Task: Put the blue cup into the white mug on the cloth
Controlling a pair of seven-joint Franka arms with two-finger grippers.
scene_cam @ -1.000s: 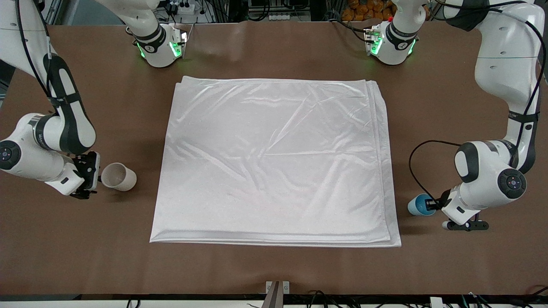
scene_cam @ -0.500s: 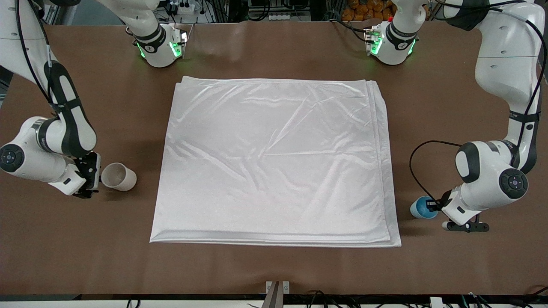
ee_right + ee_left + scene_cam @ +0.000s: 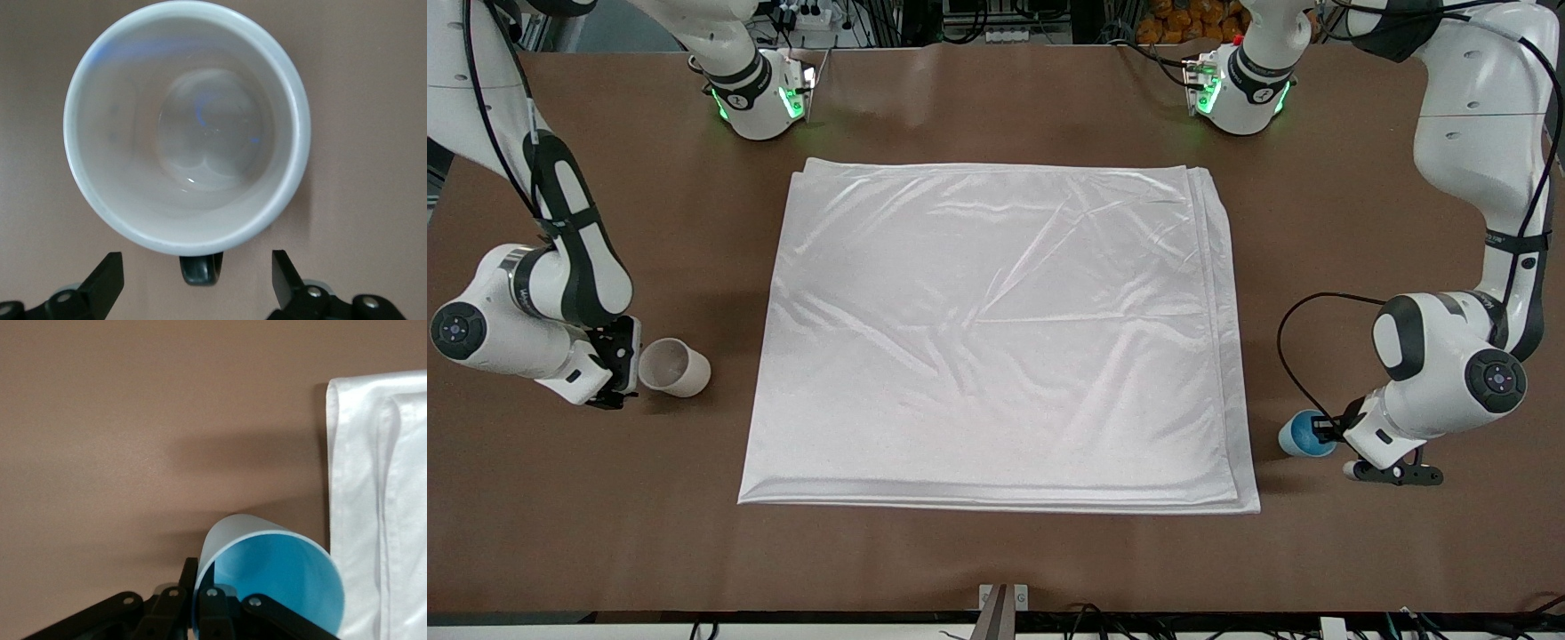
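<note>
Early stage, by the look of things: nothing on the cloth [image 3: 996,333] yet. Blue cup [image 3: 1303,433] on the bare table just beside the cloth, at the left arm's end and near the cloth's corner nearest the front camera. Left gripper [image 3: 193,603] low at that cup, fingers pinched shut on its rim, one inside and one outside the wall. White mug [image 3: 673,366] also off the cloth, on the table beside its edge at the right arm's end, mouth upward, dark handle [image 3: 201,269] toward the right gripper [image 3: 197,280]. Right gripper's jaws spread wide on either side of the handle, not touching it, nothing held. Apparently done: the grasp on the cup. Likely left: gripping the mug, setting it onto the cloth, carrying the cup over and lowering it inside.
</note>
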